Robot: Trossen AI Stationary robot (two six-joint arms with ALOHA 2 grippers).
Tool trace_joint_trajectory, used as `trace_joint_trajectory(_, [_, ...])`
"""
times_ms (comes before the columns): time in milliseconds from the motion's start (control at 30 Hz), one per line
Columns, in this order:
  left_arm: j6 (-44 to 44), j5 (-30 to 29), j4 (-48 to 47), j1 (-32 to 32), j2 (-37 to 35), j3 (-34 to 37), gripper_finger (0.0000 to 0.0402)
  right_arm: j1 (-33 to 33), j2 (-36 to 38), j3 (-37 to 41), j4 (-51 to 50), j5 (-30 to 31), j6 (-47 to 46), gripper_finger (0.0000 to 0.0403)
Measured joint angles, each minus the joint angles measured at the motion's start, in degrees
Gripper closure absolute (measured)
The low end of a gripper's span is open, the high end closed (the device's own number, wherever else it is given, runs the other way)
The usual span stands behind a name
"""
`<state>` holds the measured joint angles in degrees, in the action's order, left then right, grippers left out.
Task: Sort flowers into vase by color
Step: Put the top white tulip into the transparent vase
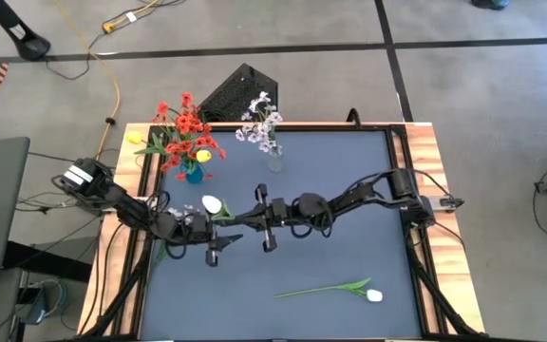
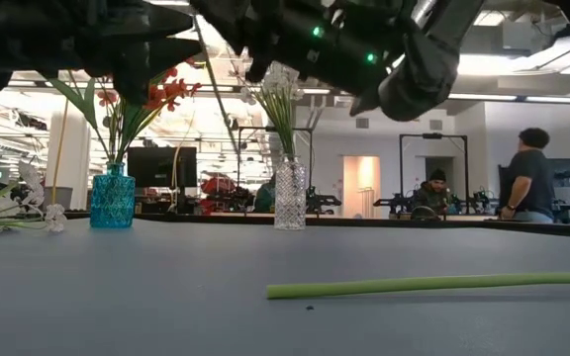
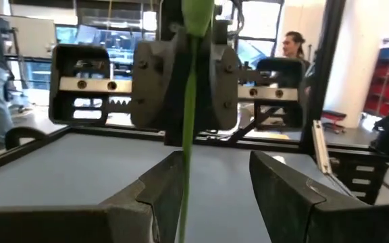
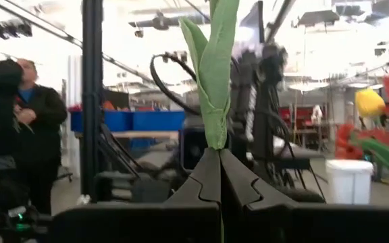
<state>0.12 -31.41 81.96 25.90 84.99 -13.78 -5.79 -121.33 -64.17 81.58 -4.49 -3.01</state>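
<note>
Green stem and white bud of a tulip [image 1: 335, 288] lie flat near the front edge of the dark blue worktop [image 1: 349, 180], well apart from both arms; the low view shows only its stem, crossing the foreground. Farther back, mid-worktop, the two arms reach inward from either side and meet around a second white tulip [image 1: 214, 204]. The right gripper [image 4: 219, 156] is clamped on its green stem, which the right wrist view shows pinched between closed fingertips. The left gripper [image 3: 215, 177] has its fingers apart with the stem passing between them, seen only in the left wrist view. At the back stand a blue vase [image 1: 193, 173] with red and yellow flowers [image 1: 186, 128] and a clear vase [image 1: 274, 162] with small white blossoms [image 1: 260, 122].
</note>
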Motion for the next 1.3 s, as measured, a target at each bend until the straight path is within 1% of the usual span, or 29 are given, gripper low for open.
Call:
trace_joint_trajectory(167, [-0.1,-1.9,0.0,-0.6,0.1,0.0,0.0242,-0.1,0.1,-0.3,-0.2,0.0,0.0,0.0386])
trace_joint_trajectory(433, [-0.3,-2.0,0.1,-0.9,0.1,0.0,0.0243,0.0,0.1,-0.3,-0.6,0.0,0.0,0.0386])
trace_joint_trajectory(533, [-0.4,-1.9,0.9,-0.9,0.1,0.0,0.025,-0.1,0.1,-0.3,-0.4,0.7,0.1,0.0386])
trace_joint_trajectory(800, [-0.3,-1.9,2.2,-0.9,0.1,0.0,0.0292,-0.6,0.1,-0.4,0.0,1.7,1.4,0.0386])
trace_joint_trajectory(967, [-0.2,-1.8,2.6,-0.9,0.1,-0.4,0.0316,-1.4,0.1,-1.4,-2.1,1.7,1.9,0.0386])
trace_joint_trajectory(1200, [0.6,0.8,2.1,-0.9,0.1,-1.5,0.035,-1.6,0.1,-1.4,-2.2,1.7,3.1,0.0386])
trace_joint_trajectory(1233, [0.6,0.7,1.9,-0.9,0.1,-1.4,0.0358,-1.6,0.1,-1.4,-2.5,1.7,3.1,0.0384])
trace_joint_trajectory(1300, [0.6,0.7,0.9,-0.9,0.1,-1.4,0.0383,-1.6,0.1,-1.4,-3.5,1.7,3.3,0.0365])
